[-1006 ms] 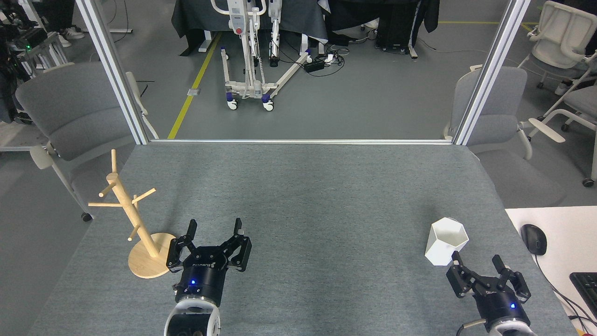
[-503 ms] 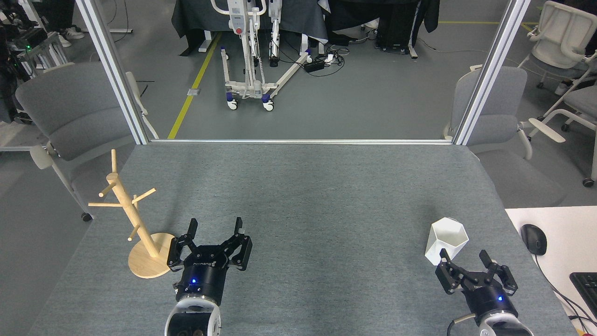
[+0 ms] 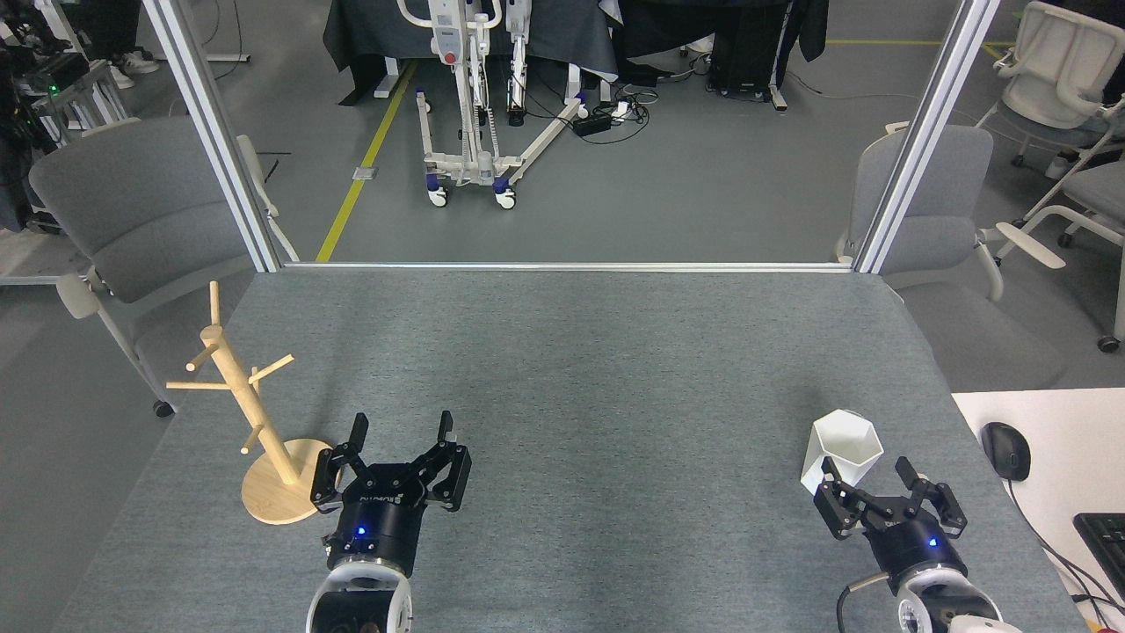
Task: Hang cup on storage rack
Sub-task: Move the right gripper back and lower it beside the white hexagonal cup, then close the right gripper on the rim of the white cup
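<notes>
The white faceted cup (image 3: 841, 447) stands upright on the grey table near the right edge; its handle does not show. My right gripper (image 3: 867, 470) is open just in front of the cup, its fingertips at the cup's lower near side. The wooden storage rack (image 3: 250, 413) stands at the left of the table, with a round base, a post and several thin pegs, all bare. My left gripper (image 3: 402, 428) is open to the right of the rack's base, with nothing between its fingers.
A white desk (image 3: 1059, 440) with a black mouse (image 3: 1006, 449) and a keyboard (image 3: 1106, 541) adjoins the table (image 3: 580, 369) at the right. Grey chairs (image 3: 132, 220) stand beyond the table's left and right corners. Metal frame posts (image 3: 215, 132) rise at the far corners.
My right gripper has moved left and forward, closing in on the cup's near side. The left gripper has shifted very slightly. Cup and rack have not moved.
</notes>
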`<move>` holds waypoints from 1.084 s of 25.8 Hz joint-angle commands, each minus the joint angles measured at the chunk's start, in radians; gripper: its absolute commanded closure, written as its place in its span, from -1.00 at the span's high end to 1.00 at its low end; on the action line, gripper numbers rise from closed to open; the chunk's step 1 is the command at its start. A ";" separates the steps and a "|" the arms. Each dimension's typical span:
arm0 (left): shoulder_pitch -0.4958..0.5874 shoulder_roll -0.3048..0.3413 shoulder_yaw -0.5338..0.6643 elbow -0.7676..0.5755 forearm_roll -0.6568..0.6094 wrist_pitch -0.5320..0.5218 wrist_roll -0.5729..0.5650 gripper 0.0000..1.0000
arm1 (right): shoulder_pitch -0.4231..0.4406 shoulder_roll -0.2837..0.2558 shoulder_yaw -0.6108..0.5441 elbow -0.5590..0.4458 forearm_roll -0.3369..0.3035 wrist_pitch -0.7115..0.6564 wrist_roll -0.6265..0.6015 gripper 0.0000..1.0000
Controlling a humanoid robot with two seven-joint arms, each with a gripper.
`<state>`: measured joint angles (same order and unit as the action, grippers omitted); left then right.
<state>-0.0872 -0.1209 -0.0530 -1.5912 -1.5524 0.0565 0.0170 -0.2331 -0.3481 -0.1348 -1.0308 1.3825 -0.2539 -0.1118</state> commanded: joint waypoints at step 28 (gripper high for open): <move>0.004 0.001 0.002 0.011 0.001 -0.007 0.003 0.99 | -0.040 0.005 0.029 0.061 0.029 0.012 0.000 1.00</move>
<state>-0.0812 -0.1203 -0.0506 -1.5813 -1.5510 0.0484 0.0207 -0.2715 -0.3435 -0.1043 -0.9733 1.4115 -0.2438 -0.1151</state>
